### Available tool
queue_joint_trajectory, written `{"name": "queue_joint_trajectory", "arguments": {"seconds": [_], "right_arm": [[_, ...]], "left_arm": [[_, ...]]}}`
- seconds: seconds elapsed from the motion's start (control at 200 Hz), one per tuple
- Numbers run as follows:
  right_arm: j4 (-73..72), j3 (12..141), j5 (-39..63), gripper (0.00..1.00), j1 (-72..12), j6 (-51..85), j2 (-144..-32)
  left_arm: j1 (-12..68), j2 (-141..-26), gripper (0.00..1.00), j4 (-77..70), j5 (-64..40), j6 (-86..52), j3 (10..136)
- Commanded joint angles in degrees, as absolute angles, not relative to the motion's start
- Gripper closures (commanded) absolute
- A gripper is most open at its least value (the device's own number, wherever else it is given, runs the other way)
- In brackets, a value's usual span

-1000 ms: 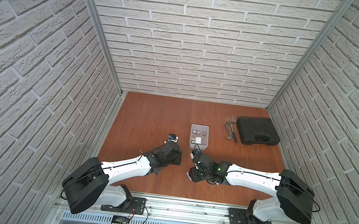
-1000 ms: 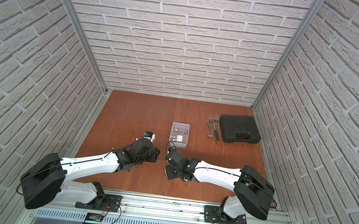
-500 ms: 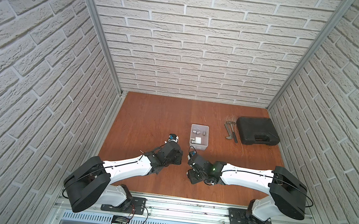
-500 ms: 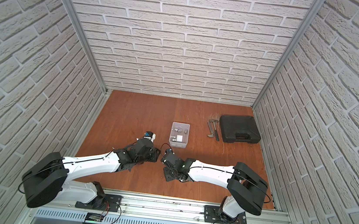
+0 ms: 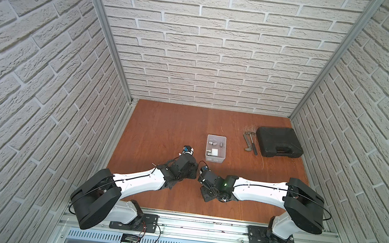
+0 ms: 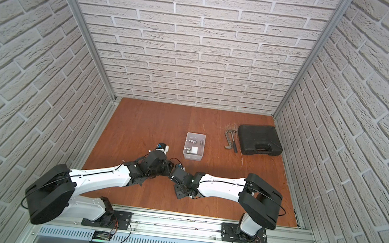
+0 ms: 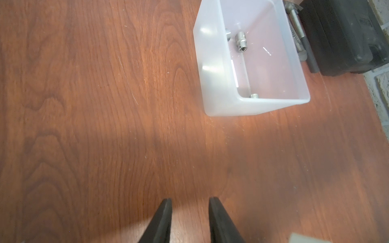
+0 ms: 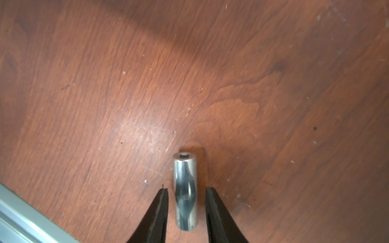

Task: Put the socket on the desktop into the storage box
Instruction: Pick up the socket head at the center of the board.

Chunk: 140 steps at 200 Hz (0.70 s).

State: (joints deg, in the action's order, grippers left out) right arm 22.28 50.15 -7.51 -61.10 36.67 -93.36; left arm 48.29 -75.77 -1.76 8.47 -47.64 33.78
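Socket [image 8: 185, 189] isn't clamped yet, just straddled by the parted right gripper [image 8: 187, 189]; left gripper [image 7: 189, 199] parted, empty; others [image 7: 241, 43] already stowed in storage box [image 7: 214, 69].

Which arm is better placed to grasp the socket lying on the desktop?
Right. On the right arm, the jaws flank the socket with a slim gap either side, so closing should grip it. On the left arm, the jaws stand open over bare desktop, nothing between them.
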Motion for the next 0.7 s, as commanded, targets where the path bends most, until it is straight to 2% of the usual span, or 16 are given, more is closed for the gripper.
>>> {"name": "queue_joint_trajectory", "arguments": {"seconds": [0.0, 0.425, 0.695], "right_arm": [[22.9, 50.9, -9.2, 0.66, -61.5, 37.2, -94.1], [24.7, 51.2, -12.0, 0.73, -61.4, 38.0, -95.8], [25.2, 50.6, -13.8, 0.87, -61.3, 38.3, -94.7]], "left_arm": [[48.5, -76.4, 0.64, -3.9, 8.4, -47.4, 34.6], [48.3, -76.7, 0.65, -3.3, 9.4, -47.6, 34.5], [48.4, -77.0, 0.65, -3.1, 9.4, -47.7, 34.6]]}}
